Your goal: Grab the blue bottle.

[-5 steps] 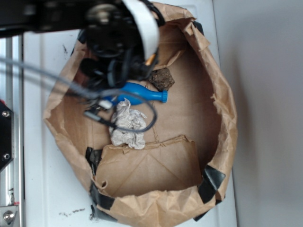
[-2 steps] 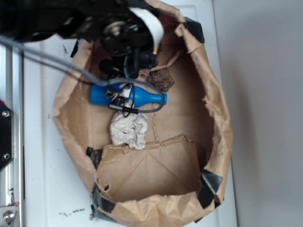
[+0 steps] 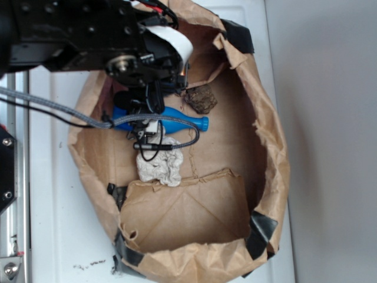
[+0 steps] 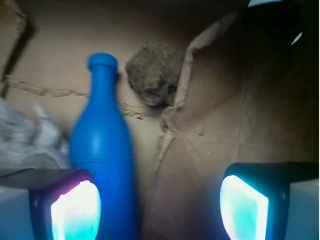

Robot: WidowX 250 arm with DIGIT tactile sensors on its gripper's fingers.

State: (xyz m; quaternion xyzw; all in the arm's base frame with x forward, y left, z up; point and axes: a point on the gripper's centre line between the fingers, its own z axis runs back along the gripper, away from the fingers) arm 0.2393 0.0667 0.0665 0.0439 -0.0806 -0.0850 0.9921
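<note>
The blue bottle [image 3: 179, 122] lies on its side inside a torn brown paper bag [image 3: 268, 147], cap pointing right. In the wrist view the bottle [image 4: 102, 150] stands lengthwise at the left, its body next to the left finger's pad [image 4: 75, 212]. My gripper [image 4: 160, 210] is open, its jaws spread wide, with the bottle just inside the left jaw and bare paper between the jaws. In the exterior view the gripper [image 3: 147, 109] sits over the bottle's wide end and hides part of it.
A dark brown lump [image 3: 201, 99] lies just beyond the bottle's neck, also in the wrist view [image 4: 152, 72]. A crumpled white paper wad [image 3: 159, 165] lies beside the bottle. A folded bag flap [image 3: 188, 212] and black tape [image 3: 259, 233] line the bag.
The arm has moved down and left in the exterior view. The bottle's neck and cap stay uncovered; cables still hang over its body.
</note>
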